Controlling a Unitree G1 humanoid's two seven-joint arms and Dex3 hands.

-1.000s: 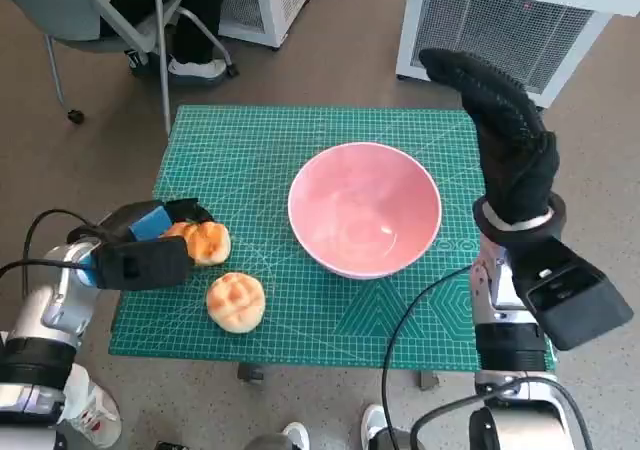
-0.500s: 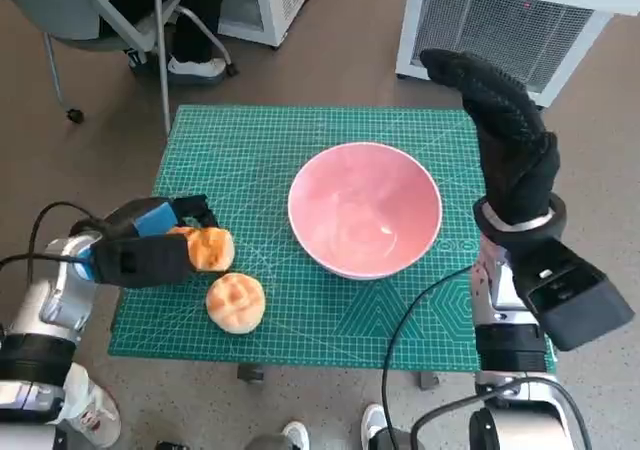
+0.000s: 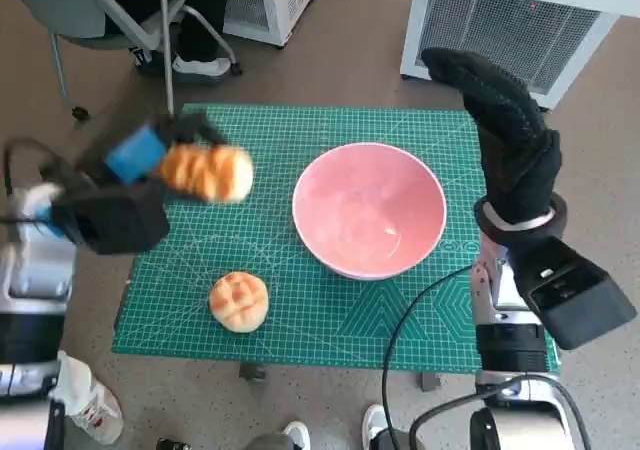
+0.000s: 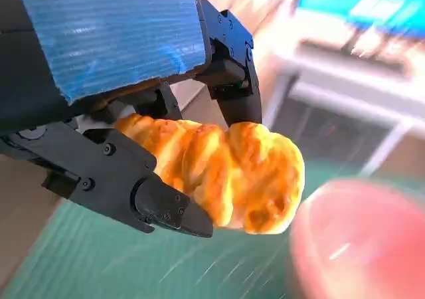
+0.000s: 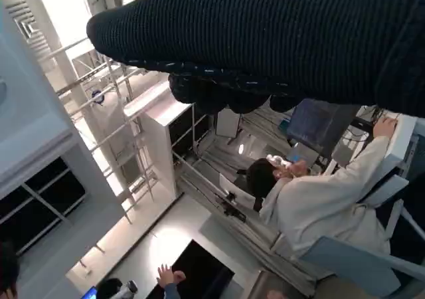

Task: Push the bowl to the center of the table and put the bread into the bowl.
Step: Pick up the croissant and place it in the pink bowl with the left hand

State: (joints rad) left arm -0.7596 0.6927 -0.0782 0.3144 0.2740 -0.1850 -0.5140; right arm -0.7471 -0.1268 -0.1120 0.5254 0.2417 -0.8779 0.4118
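The pink bowl (image 3: pixel 369 220) sits near the middle of the green mat (image 3: pixel 250 140), slightly toward its right side. My left hand (image 3: pixel 140 160) holds a golden bread roll (image 3: pixel 208 172) lifted above the mat's left part, to the left of the bowl. In the left wrist view the black fingers (image 4: pixel 166 206) clamp the roll (image 4: pixel 232 179), and the blurred pink bowl rim (image 4: pixel 358 246) lies just beyond it. A second, round bread bun (image 3: pixel 239 301) lies on the mat near its front edge. My gloved right hand (image 3: pixel 505 135) is raised above the table's right edge, fingers stretched out, holding nothing.
White ventilated units (image 3: pixel 520 20) stand behind the table. A chair (image 3: pixel 110 10) with a person's legs and shoe (image 3: pixel 200 65) is at the back left. The right wrist view points upward at a room with a seated person (image 5: pixel 312 199).
My left hand has lifted the roll off the mat and carried it up and to the right, toward the bowl. The bun, the bowl and my right hand have stayed put.
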